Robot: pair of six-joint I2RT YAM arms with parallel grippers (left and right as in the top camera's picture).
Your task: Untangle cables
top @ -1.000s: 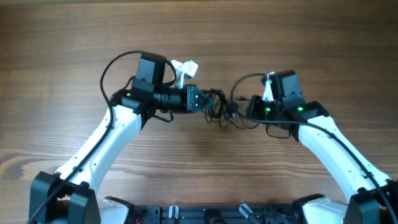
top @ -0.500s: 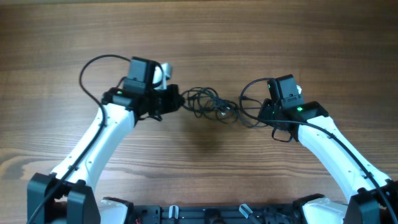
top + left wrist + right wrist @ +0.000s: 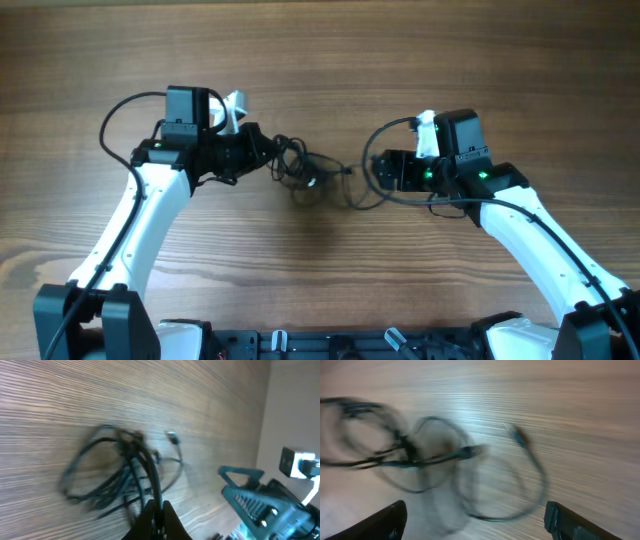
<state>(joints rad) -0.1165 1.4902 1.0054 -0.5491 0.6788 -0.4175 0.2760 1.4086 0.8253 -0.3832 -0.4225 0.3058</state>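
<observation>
Above the wood-grain table (image 3: 320, 60) hang the cables (image 3: 312, 176), a bundle of thin black loops between the two arms, closer to the left arm. The left gripper (image 3: 266, 152) meets the bundle at its left edge. The left wrist view shows this gripper pressed together, with one strand pinched between its fingers (image 3: 159, 516). The other loops fan out ahead of it over the table. One small plug end (image 3: 172, 437) hangs free above the wood just beyond the loops.

The right gripper (image 3: 385, 170) faces the bundle from the opposite side, close to an outlying loop. In the right wrist view its two fingers stand spread wide apart, and nothing is held between them. The loops lie ahead of the fingertips. Both wrist views are blurred, so individual strands cannot be traced through the knot.
</observation>
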